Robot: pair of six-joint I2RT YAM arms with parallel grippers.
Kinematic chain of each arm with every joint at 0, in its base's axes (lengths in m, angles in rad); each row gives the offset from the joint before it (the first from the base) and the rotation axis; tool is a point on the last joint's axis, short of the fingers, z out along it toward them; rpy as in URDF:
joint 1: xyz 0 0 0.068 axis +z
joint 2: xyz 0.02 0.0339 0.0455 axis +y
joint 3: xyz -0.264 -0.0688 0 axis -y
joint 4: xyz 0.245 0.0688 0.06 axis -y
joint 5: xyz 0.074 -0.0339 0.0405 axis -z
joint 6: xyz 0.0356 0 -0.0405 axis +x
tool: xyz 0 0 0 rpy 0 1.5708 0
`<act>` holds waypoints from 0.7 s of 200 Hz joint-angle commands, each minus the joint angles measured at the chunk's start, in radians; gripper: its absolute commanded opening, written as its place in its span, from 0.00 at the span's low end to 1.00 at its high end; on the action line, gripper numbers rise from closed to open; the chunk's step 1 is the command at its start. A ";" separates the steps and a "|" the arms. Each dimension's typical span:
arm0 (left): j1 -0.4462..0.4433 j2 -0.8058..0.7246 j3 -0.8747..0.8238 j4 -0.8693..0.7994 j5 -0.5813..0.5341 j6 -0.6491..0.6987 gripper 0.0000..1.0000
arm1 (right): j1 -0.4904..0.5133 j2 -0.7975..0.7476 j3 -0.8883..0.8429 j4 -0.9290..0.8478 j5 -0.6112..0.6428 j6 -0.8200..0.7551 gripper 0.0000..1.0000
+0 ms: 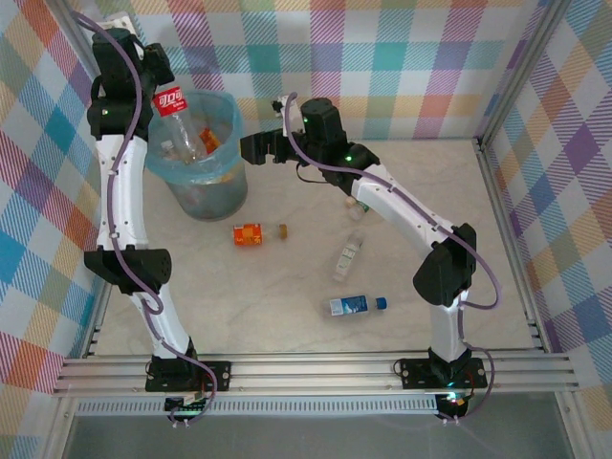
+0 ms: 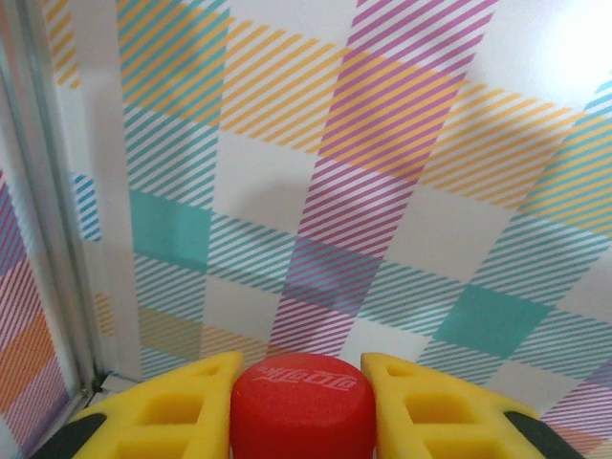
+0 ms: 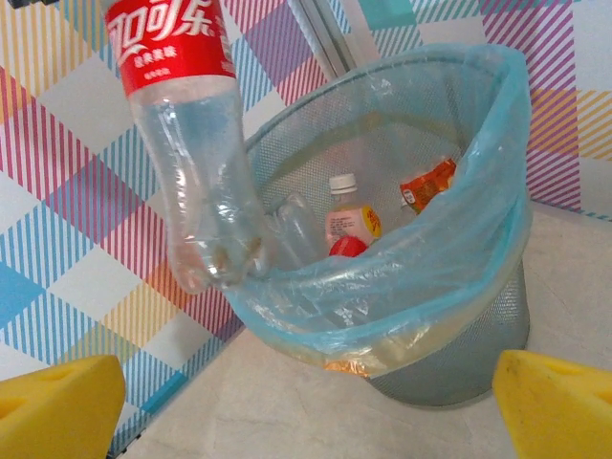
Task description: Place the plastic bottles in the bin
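Overhead, the left end effector [image 1: 153, 78] is closed on the red screw cap [image 2: 301, 416] of a red-labelled clear plastic bottle [image 1: 177, 115]. In the left wrist view its yellow fingers [image 2: 191, 406] press against either side of the cap. The bottle hangs neck-up and tilted, with its base lowered toward the opening of the round grey-blue mesh bin [image 1: 206, 196], which is lined with a light blue plastic bag. From the right wrist view the bottle's crumpled clear base [image 3: 206, 258] sits right at the bag's left rim [image 3: 287, 306]; whether it touches the bag cannot be told.

Inside the bin lie several bottles already: a white-capped bottle with a yellow label [image 3: 349, 218], a clear bottle [image 3: 296, 229] beside it, a red cap [image 3: 349, 247] and an orange-labelled bottle [image 3: 426, 182] against the far wall.

The right end effector [image 1: 251, 148] hovers just right of the bin, pointing at it, with its yellow fingers [image 3: 57, 402] spread wide apart and holding nothing.

Four bottles lie on their sides on the pale desk [image 1: 287, 325]: an orange-labelled bottle [image 1: 251, 234] near the foot of the bin, a clear pale-labelled bottle [image 1: 349, 260] beside the right arm's forearm, another partly hidden under that forearm, and a blue-labelled bottle with a blue cap [image 1: 356, 305] near that arm's elbow. All but the partly hidden one are well apart from one another.
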 commanded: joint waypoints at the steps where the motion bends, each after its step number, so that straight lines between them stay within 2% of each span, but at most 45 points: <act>1: 0.010 0.042 0.027 0.024 0.030 -0.008 0.00 | -0.003 0.024 0.035 0.016 -0.025 0.015 0.98; 86: 0.024 0.091 0.027 0.182 0.039 0.027 0.00 | -0.004 0.058 0.074 -0.004 -0.036 0.024 0.97; 140: 0.027 0.127 0.021 0.178 0.051 0.046 0.00 | -0.003 0.082 0.096 -0.016 -0.040 0.033 0.96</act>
